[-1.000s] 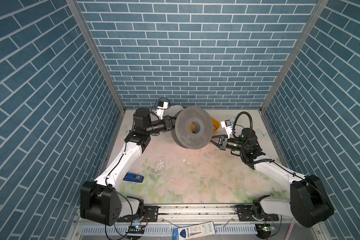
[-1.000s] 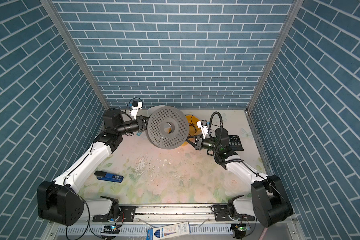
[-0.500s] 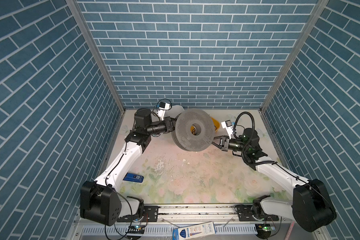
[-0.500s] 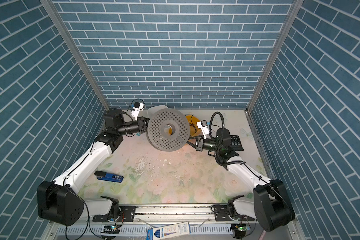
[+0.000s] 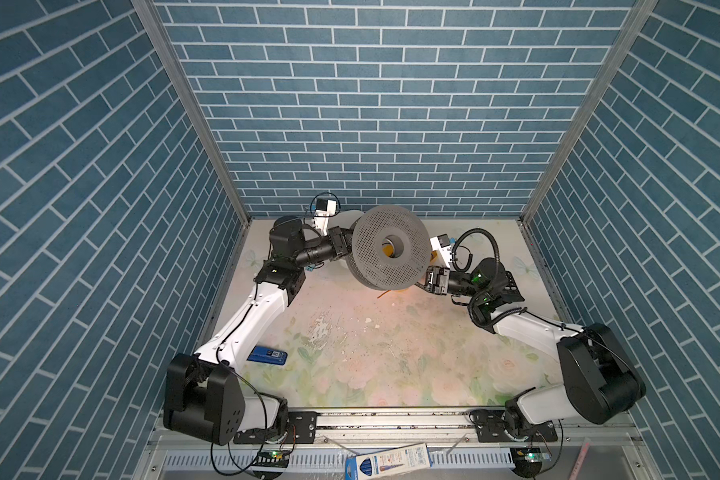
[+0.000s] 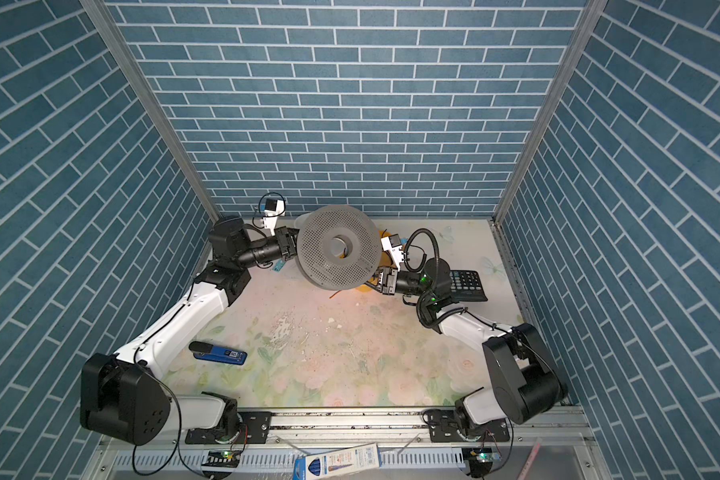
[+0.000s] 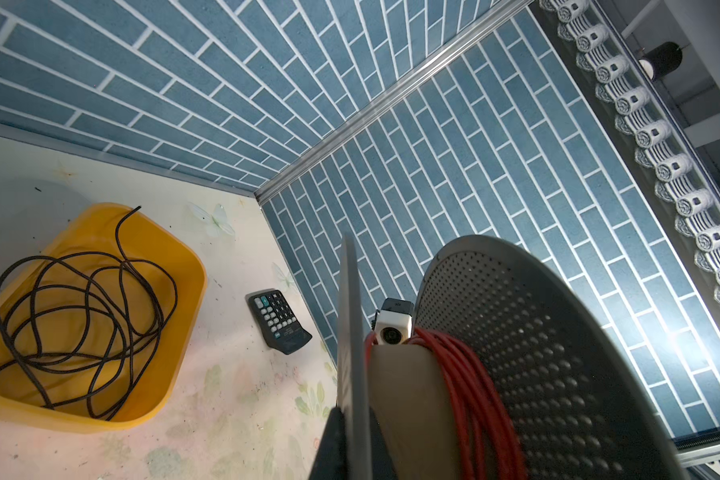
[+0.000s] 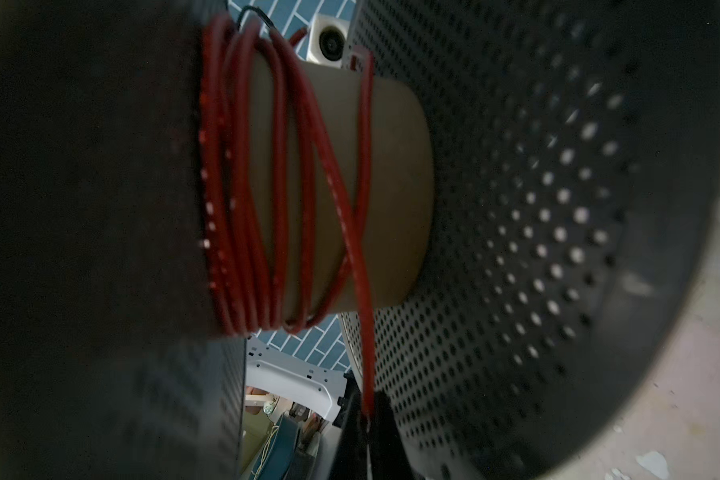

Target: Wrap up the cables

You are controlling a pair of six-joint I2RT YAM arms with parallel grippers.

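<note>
A grey perforated spool (image 5: 391, 266) (image 6: 329, 266) hangs tilted above the back of the table in both top views. My left gripper (image 5: 350, 246) (image 6: 295, 249) (image 7: 352, 419) is shut on the edge of one spool flange (image 7: 352, 324). The cables are one orange-red cable (image 7: 468, 382) (image 8: 275, 187) wound in several turns round the tan core (image 8: 391, 174). One strand runs off the core into my right gripper (image 8: 366, 409) (image 5: 427, 277) (image 6: 377, 280), which is shut on it beside the spool's lower right rim. A short orange end (image 5: 383, 295) shows under the spool.
A yellow bin (image 7: 184, 266) at the back holds a tangle of thin black wire (image 7: 80, 311). A black calculator (image 6: 468, 284) (image 7: 279, 326) lies behind the right arm. A blue stapler (image 5: 267, 356) lies near the left arm, and a pen box (image 5: 387, 459) lies on the front rail.
The spool has risen slightly in the left gripper's hold. The right gripper has moved a little to the left, closer under the spool's rim, still gripping the cable.
</note>
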